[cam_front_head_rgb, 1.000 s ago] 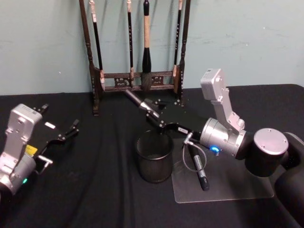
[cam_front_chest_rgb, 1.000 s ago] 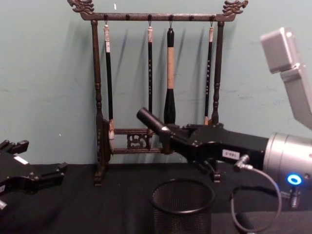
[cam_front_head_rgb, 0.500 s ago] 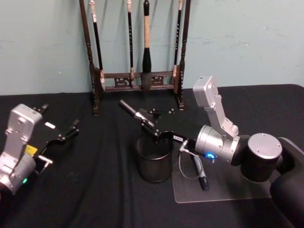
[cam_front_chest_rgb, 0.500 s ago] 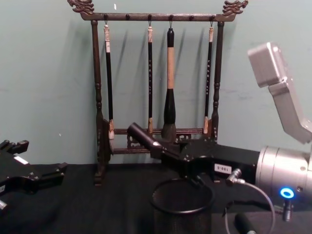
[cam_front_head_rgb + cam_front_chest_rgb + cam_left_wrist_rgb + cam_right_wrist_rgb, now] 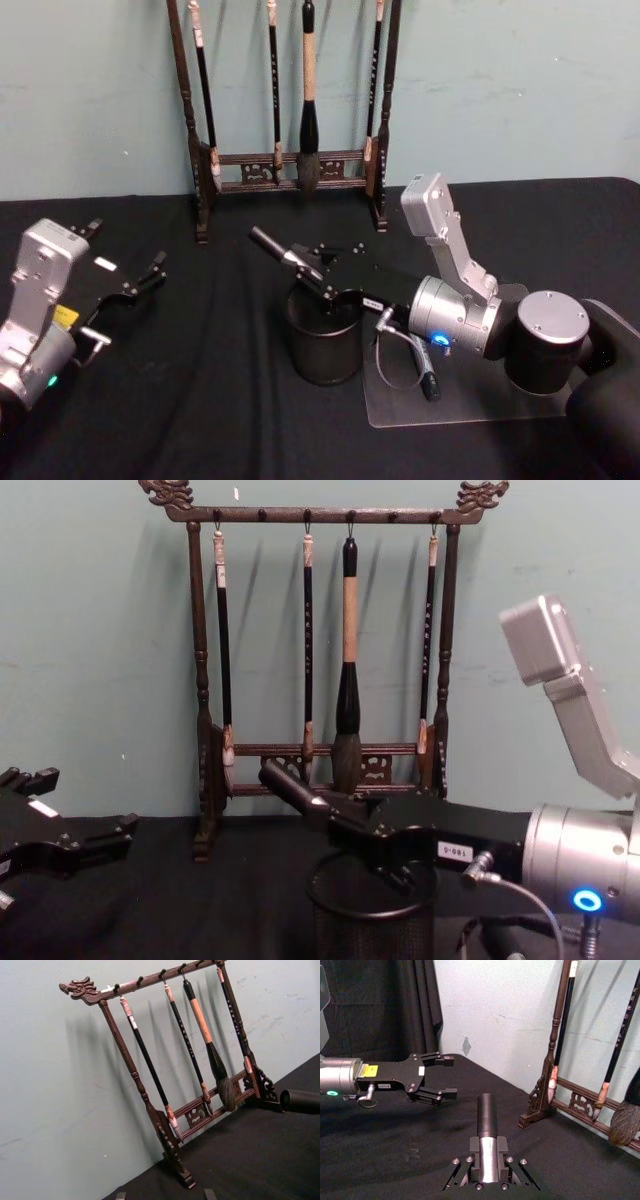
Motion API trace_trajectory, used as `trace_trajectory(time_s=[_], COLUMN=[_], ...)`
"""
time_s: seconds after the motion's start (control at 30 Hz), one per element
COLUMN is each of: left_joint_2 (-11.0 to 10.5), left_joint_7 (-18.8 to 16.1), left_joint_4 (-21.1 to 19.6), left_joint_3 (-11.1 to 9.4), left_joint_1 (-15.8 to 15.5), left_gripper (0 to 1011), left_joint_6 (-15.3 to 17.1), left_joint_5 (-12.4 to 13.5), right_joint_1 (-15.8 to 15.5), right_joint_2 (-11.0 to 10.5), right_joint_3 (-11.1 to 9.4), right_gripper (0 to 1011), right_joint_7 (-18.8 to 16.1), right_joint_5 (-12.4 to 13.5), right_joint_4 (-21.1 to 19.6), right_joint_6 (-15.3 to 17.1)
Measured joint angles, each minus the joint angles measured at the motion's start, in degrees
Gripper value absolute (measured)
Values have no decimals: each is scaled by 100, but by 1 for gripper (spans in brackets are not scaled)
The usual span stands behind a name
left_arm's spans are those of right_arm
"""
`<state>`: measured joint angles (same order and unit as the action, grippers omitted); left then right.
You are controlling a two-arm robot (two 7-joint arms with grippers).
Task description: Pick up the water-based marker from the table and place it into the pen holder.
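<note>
Marker (image 5: 285,257), black cap, silvery barrel, tilted in right gripper (image 5: 315,273) over pen holder (image 5: 322,352).

Room and surroundings, as listed from my right tool (image 5: 318,272):

1. Wall (image 5: 520,90): pale green, matte, lightly scuffed, closing off the far side past my tool.
2. Brush rack (image 5: 320,514): dark wood with dragon-carved ends, standing against that wall just beyond my tool. Four brushes hang from its top bar, the thick one (image 5: 348,680) second from the right.
3. Light: soft, throwing faint rack shadows on the wall.
4. Curtain (image 5: 415,1005): black, in folds, beyond my left tool (image 5: 447,1077).
5. Counter (image 5: 220,390): matte black cloth, beneath both tools.
</note>
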<state>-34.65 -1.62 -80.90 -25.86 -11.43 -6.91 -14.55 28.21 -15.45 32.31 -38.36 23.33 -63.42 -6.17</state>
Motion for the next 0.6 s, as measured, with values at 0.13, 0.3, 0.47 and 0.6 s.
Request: trace_trajectory(time_s=[0.13,0.3,0.47,0.6], left_joint_2=[0,0,0,0], left_joint_7=[0,0,0,0], left_joint_4=[0,0,0,0], left_joint_3=[0,0,0,0], left_joint_1=[0,0,0,0], left_gripper=[1009,1009,1009,1009], left_joint_6=[0,0,0,0], left_joint_5=[0,0,0,0], right_joint_1=[-9,-14,-14,-13], right_joint_2=[1,-1,-1,0], right_joint_3=[14,23,18,15], right_gripper=[197,197,197,243], right_joint_7=[20,45,42,40], right_joint_5=[-6,-27,-27,-27], right_joint_4=[-1,-14,-14,-14], right_joint_6=[11,14,14,14])
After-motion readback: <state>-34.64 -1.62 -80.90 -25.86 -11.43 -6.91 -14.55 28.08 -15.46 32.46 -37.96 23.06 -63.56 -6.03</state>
